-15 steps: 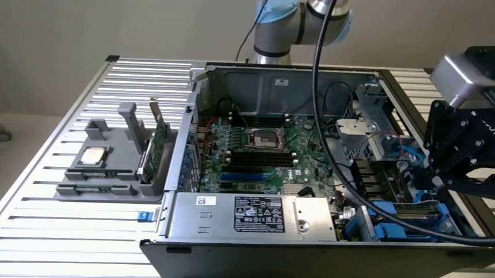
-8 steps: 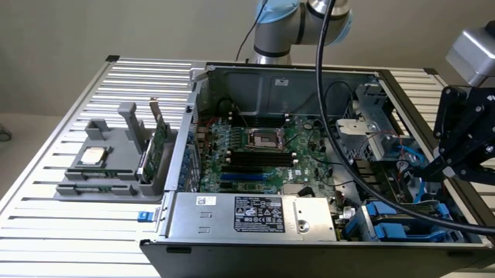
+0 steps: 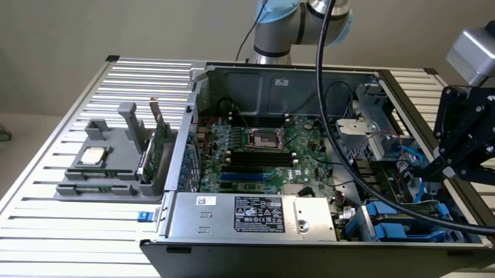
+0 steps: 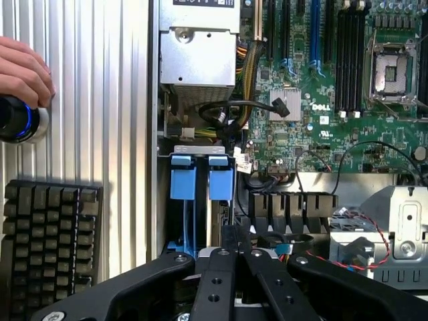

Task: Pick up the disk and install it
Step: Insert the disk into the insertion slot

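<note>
**Seating the disk in the drive bay of an open computer case.** The gripper (image 4: pixel 231 231) has its black fingers pressed together with nothing between them. Its tips are poised over the disk (image 4: pixel 182 182), which stands in the bay directly ahead of them; whether they touch it cannot be judged. Of the disk, two glossy blue plastic tabs and the thin rails of its carrier show, while the metal body is hidden within the bay. The work appears to be a push rather than a grasp. It would go best with the joined tips centred between the tabs and the force kept along the rails, since moulded plastic rails tend to cock and bind under an off-centre load. Beyond the bay lie a limp loop of black cable (image 4: pixel 231 103), a folded sheet-metal power supply (image 4: pixel 197 60) and the matt green, densely studded motherboard (image 4: pixel 321 100). Off to one side of the fingers is the ribbed aluminium table (image 4: pixel 87 134).
</note>
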`<action>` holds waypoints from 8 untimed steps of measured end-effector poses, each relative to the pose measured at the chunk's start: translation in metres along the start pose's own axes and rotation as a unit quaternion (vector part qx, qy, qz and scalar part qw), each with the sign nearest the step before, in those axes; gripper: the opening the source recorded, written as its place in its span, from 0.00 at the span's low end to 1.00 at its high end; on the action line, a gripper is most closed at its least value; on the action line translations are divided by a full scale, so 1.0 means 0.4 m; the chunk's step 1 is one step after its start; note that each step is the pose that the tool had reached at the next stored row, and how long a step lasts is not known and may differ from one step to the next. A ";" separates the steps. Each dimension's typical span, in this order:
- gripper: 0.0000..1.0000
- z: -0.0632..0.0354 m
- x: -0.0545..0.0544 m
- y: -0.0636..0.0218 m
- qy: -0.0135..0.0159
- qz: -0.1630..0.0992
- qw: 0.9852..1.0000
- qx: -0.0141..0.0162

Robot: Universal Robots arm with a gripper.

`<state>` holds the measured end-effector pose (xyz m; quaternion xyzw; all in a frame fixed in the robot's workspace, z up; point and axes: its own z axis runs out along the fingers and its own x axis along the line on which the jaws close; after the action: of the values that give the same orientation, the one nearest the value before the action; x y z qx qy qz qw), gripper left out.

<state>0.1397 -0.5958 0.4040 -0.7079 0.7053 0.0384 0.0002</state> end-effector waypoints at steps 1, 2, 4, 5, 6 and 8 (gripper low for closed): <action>0.11 0.000 0.000 0.000 0.000 0.000 1.000 0.000; 0.11 0.000 0.000 0.000 0.000 0.000 1.000 0.000; 0.11 0.000 0.000 0.000 0.000 0.000 1.000 0.000; 0.11 0.000 0.000 0.000 0.000 0.000 1.000 0.000; 0.11 0.000 0.000 0.000 0.000 0.000 1.000 0.000; 0.11 0.000 0.000 0.000 0.000 0.000 1.000 0.000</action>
<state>0.1397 -0.5958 0.4040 -0.7079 0.7053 0.0384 0.0002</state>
